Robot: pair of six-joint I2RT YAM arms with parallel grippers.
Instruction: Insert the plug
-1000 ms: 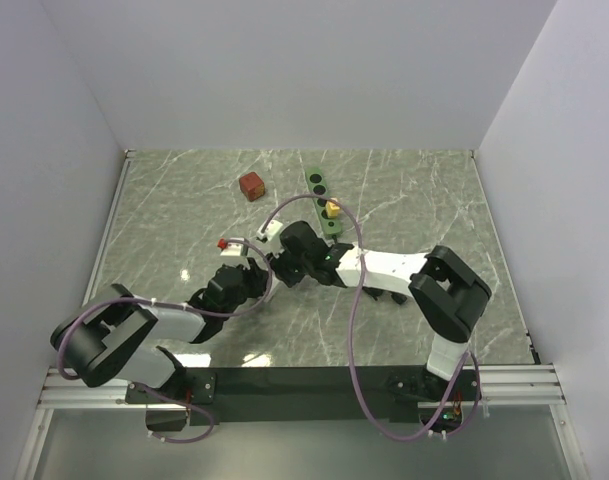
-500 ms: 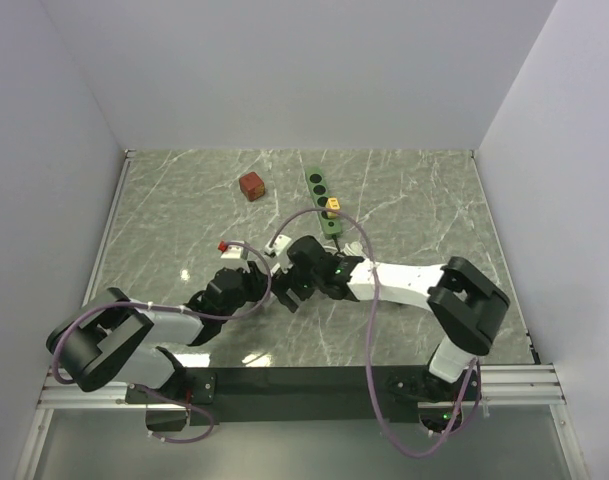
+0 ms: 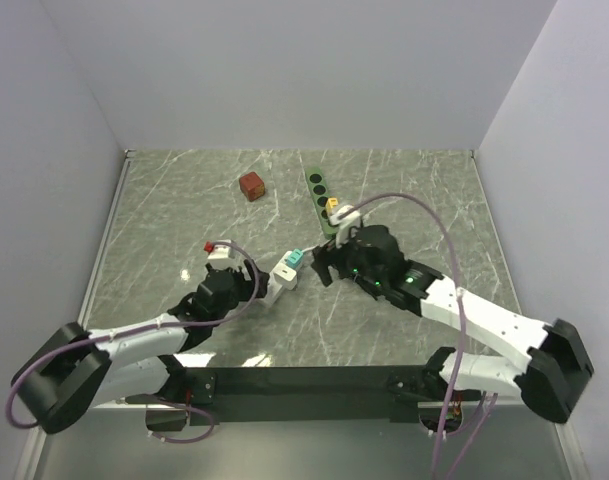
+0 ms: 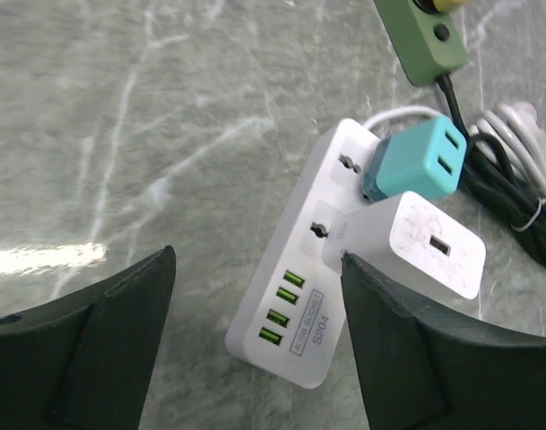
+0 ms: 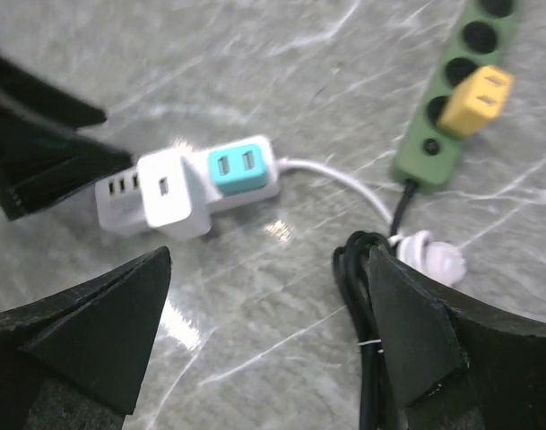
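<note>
White USB charger seated in power strip beside teal adapter, just ahead of left gripper. It and right gripper stand spread, empty: insertion apparently complete.

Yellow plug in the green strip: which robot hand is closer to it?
Right. The right gripper is a little way from the yellow plug, toward the robot; the left gripper is farther off, past the white power strip.

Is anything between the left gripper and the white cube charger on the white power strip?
Nothing visible. The open left gripper faces the white cube charger, which is seated in the white plastic power strip beside a teal adapter. No object lies between them.
</note>
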